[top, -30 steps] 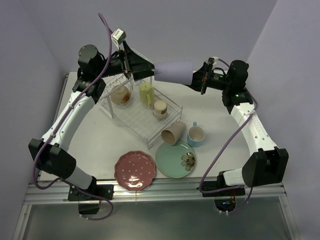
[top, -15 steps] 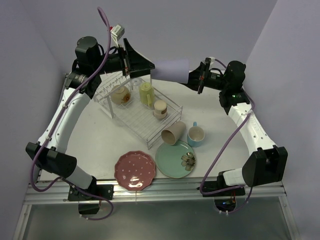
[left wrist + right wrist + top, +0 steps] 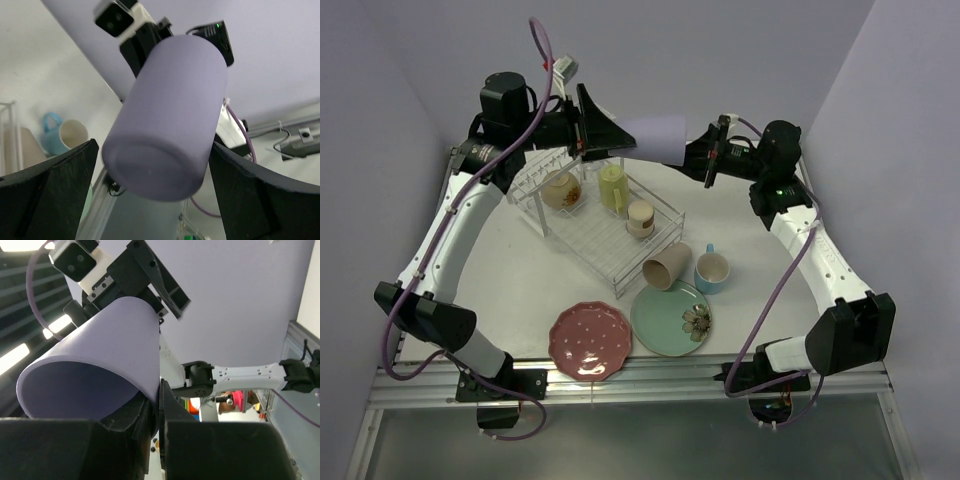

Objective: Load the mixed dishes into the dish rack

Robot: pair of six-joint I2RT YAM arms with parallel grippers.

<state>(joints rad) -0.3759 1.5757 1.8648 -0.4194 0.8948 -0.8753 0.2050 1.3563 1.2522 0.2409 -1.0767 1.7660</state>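
Gripped at its rim by the right tool (image 3: pixel 698 155): smooth lavender cup (image 3: pixel 658 134), lying level in the air above the far end of the clear wire dish rack (image 3: pixel 605 238), closed base toward the left tool (image 3: pixel 612 132). Left tool spread wide, black fingers (image 3: pixel 55 185) flanking that base; contact impossible to tell.

Inside the rack: round cream bowl (image 3: pixel 561 189), yellow cup (image 3: pixel 612 188), small cream-and-tan cup (image 3: pixel 640 215).

On the white bench (image 3: pixel 520 270) just beside the rack: beige cup (image 3: pixel 666 268) tipped on its side, light-blue handled cup (image 3: pixel 712 270) upright, mint-green plate with flower mark (image 3: pixel 665 322), pink-red dotted scalloped plate (image 3: pixel 590 340) next to it.
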